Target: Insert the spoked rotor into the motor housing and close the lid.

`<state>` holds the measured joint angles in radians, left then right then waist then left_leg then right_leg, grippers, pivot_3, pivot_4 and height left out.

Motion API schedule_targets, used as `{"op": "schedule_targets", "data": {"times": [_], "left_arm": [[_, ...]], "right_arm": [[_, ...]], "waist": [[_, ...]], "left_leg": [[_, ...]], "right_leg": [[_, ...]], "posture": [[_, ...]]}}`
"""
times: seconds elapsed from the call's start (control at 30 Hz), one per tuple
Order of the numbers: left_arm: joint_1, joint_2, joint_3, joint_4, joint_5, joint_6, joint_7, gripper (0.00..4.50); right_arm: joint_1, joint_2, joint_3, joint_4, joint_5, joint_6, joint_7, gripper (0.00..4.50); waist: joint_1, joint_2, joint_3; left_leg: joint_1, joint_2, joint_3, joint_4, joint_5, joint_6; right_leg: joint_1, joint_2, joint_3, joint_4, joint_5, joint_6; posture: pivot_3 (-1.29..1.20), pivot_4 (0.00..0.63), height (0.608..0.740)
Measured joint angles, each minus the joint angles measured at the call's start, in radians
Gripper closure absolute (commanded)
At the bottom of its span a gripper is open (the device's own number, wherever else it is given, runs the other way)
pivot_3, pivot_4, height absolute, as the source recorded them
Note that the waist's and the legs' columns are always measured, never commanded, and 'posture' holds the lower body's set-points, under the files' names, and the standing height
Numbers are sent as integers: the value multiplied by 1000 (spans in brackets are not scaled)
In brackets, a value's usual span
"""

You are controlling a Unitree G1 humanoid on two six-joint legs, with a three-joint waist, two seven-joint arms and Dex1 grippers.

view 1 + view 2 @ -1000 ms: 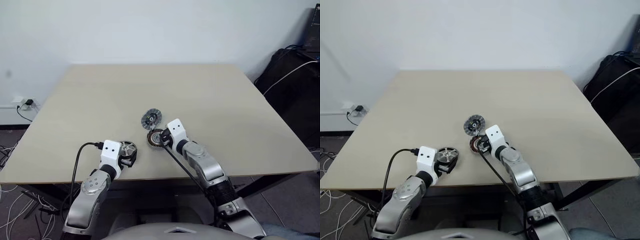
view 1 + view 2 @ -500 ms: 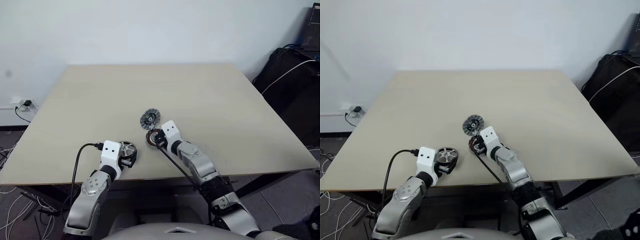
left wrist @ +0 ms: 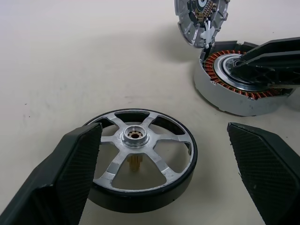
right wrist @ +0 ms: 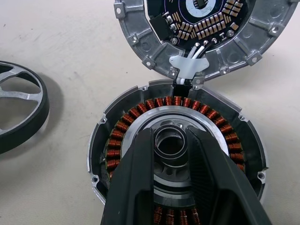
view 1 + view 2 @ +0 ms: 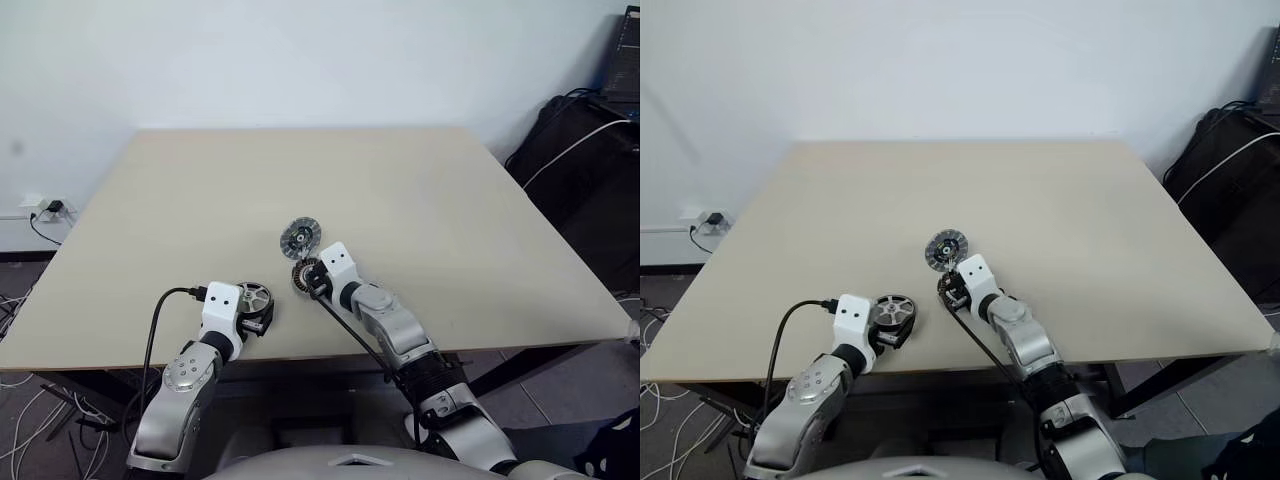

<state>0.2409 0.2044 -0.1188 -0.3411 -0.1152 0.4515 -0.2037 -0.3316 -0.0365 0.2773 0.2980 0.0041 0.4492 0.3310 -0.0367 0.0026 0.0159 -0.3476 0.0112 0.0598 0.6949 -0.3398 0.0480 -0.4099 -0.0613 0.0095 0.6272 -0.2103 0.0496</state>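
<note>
Between ribbed black fingers [image 3: 70, 173], spoked rotor [image 3: 138, 161]; copper-wound round motor housing [image 4: 176, 145] nearby

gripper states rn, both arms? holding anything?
Left gripper: open, fingers either side of the spoked rotor, not gripping it.
Right gripper: fingers narrowly apart around the motor housing centre hub; grip cannot be told.

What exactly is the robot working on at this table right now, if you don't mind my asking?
It is assembling a small motor on the table. The left pincer is open, its fingers standing on either side of the spoked rotor, which lies flat and is not yet lifted. The right pincer reaches into the motor housing, its fingers closed on the central hub inside the ring of copper windings. The lid lies open beside the housing, joined to it by white wires. The rotor is not yet inserted.
</note>
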Motion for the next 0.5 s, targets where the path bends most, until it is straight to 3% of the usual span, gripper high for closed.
{"op": "schedule_targets", "data": {"times": [0.37,0.5], "left_arm": [[0,-1,0,0,0,0,-1,0],[0,-2,0,0,0,-1,-1,0]], "right_arm": [[0,-8,-1,0,-2,-1,0,3824],[0,-10,-1,0,-2,0,9,2524]], "waist": [[0,0,0],[0,0,0]], "left_leg": [[0,0,0,0,0,0],[0,0,0,0,0,0]], "right_leg": [[0,0,0,0,0,0],[0,0,0,0,0,0]], "posture": [[0,0,740],[0,0,740]]}}
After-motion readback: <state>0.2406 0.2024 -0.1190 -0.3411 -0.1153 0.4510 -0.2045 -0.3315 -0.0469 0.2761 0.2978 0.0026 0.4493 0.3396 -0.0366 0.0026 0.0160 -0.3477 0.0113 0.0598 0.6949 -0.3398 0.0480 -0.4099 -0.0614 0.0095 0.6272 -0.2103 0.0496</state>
